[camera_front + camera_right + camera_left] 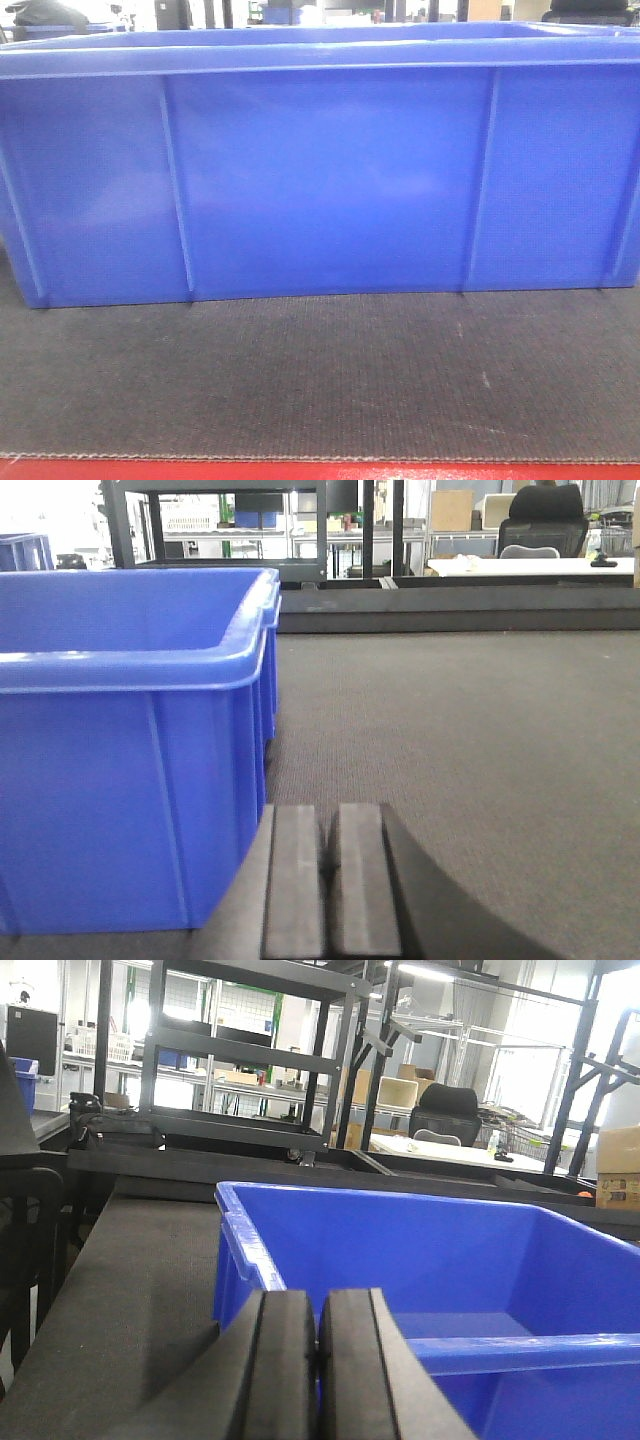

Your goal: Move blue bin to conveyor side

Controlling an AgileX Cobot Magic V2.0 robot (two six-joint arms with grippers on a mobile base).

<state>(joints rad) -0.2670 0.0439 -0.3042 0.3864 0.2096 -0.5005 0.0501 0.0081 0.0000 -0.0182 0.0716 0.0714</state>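
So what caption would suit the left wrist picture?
Left gripper, fingers closed together, poised at the blue bin resting on the conveyor.

bin (320, 170) standing on the conveyor (320, 375), left gripper (318, 1360) and right gripper (328, 875) near its two ends

Behind stand dark metal shelving racks (245, 1055), a black office chair (445, 1115), cardboard boxes (618, 1165), and bright ceiling light (430, 972).
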